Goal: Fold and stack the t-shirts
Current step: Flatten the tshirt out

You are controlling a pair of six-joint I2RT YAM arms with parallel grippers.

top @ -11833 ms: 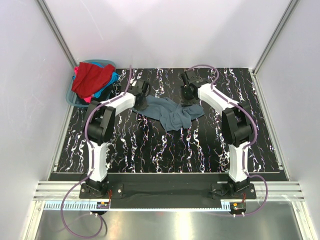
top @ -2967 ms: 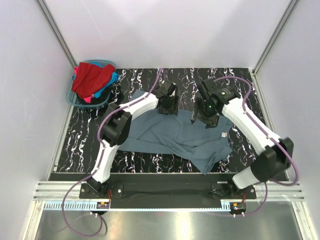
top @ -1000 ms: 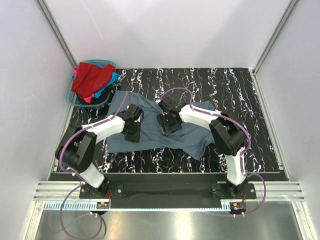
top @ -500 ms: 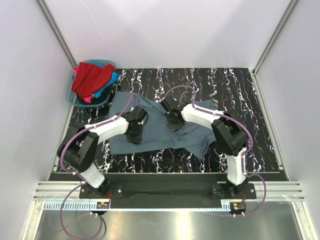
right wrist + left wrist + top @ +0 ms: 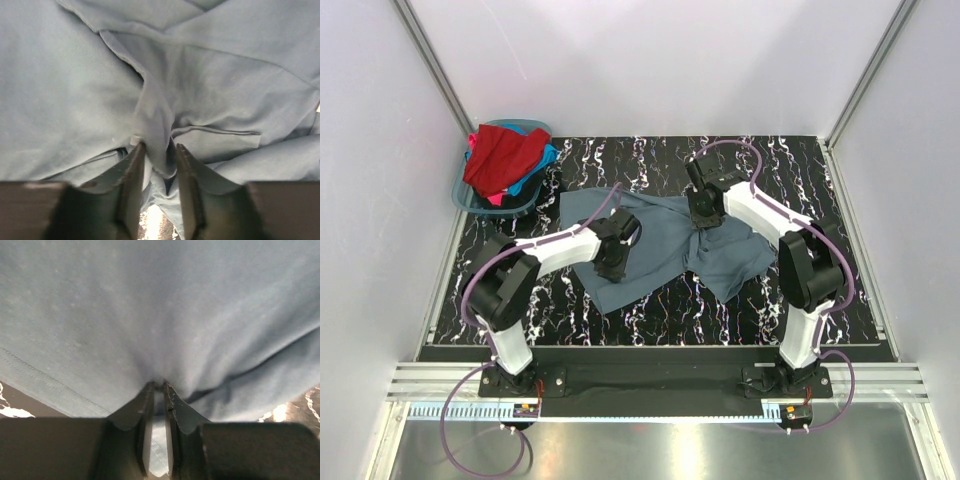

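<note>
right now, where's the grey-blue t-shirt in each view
top external: grey-blue t-shirt spread mid-table, between both arms.
left wrist: fills most of the frame, a fold pinched in the left fingers.
right wrist: fills the frame, a ridge caught between the right fingers.
shared landmark: the black white-veined table, peeking past the shirt's edge, barely in right wrist.

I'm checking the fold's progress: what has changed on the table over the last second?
The left tool and the right tool, each pinching a fold of the grey-blue t-shirt, moved rightward, the right one also farther back, dragging the shirt right and bunching it. The basket and its red tee stayed put.
</note>
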